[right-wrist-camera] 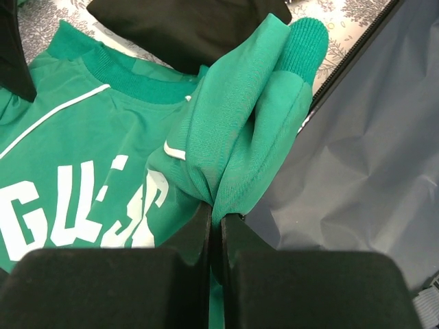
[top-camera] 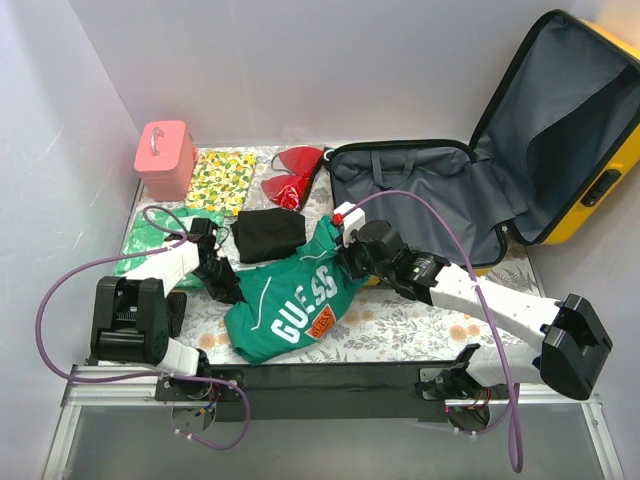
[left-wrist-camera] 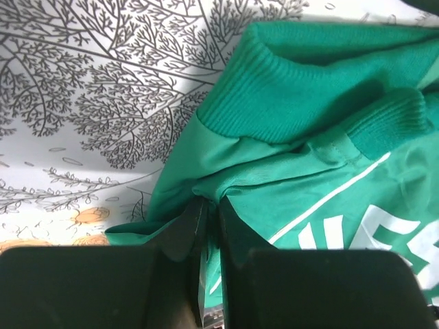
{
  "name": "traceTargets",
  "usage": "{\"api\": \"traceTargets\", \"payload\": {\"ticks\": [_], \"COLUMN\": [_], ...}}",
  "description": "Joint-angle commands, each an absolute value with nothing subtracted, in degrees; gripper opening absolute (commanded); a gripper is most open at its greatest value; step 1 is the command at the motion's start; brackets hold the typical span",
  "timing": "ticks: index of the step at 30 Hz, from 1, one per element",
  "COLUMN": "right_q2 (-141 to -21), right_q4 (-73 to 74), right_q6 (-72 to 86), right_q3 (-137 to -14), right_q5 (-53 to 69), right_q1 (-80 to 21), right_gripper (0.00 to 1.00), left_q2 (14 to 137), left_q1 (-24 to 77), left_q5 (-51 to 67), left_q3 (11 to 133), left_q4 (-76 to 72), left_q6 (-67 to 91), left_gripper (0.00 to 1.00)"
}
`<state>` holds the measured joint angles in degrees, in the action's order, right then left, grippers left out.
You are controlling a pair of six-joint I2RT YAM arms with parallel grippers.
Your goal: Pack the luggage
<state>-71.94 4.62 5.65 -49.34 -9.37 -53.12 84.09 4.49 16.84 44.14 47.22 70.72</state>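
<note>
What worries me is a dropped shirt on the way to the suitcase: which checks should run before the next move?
1. Hold of the left gripper on the green sweatshirt: shut on its edge, ok.
2. Hold of the right gripper: shut on the bunched sleeve, ok.
3. The luggage open, lid propped up: ok.
4. Landing spot on its grey lining bare: ok.
5. Sweatshirt free of the black garment beside it: cannot tell.
6. Both holds deep enough for a lift: cannot tell.
</note>
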Motion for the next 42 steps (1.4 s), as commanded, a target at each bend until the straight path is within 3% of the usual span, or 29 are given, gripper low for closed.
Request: {"api": "traceTargets", "payload": {"ticks": [1, 12, 22, 29, 35, 37, 38, 41, 42], "right_q2": [-70.31, -67.24, -65.13, -62.49, -61.7, -61.7, -61.7, -61.79, -61.79], "right_q4": [1.49, 2.46, 2.55, 2.64, 3.43, 3.6, 3.69, 3.87, 3.95], "right_q6": [4.66, 2.55, -4.74, -3.69, -3.78, -3.78, -3.69, -3.78, -3.87], "right_q3": [-52.47, -56.51, -62.67, -54.59, -50.89, -50.02, -49.92, -49.4, -49.39], "right_q5": [-7.13, -3.69, -7.74, -5.8, -6.33, -6.15, -6.24, -6.5, -6.76], "right_q1": [-53.7, -54.49, -52.83, -52.56, -52.65, -52.65, -52.65, -52.65, -52.56], "right_gripper": [0.01, 0.01, 0.01, 0.01, 0.01, 0.01, 0.01, 0.01, 0.01], "left_q2": [80.43, 66.02, 66.26, 73.72, 77.16, 78.48, 79.1, 80.42, 80.68], "left_q1": [4.75, 4.75, 4.75, 4.83, 5.8, 6.5, 6.68, 7.56, 7.56], "left_q5": [16.79, 15.21, 17.83, 23.46, 26.54, 27.5, 28.29, 25.59, 22.27], "left_q3": [46.83, 57.12, 69.34, 58.99, 52.83, 52.47, 52.3, 52.12, 51.86], "left_q4": [46.84, 50.19, 50.1, 54.23, 47.82, 45.18, 44.57, 44.82, 45.35], "left_q6": [69.96, 65.04, 62.14, 63.71, 66.62, 68.02, 68.2, 68.03, 68.11], "left_gripper": [0.0, 0.0, 0.0, 0.0, 0.0, 0.11, 0.28, 0.5, 0.63]}}
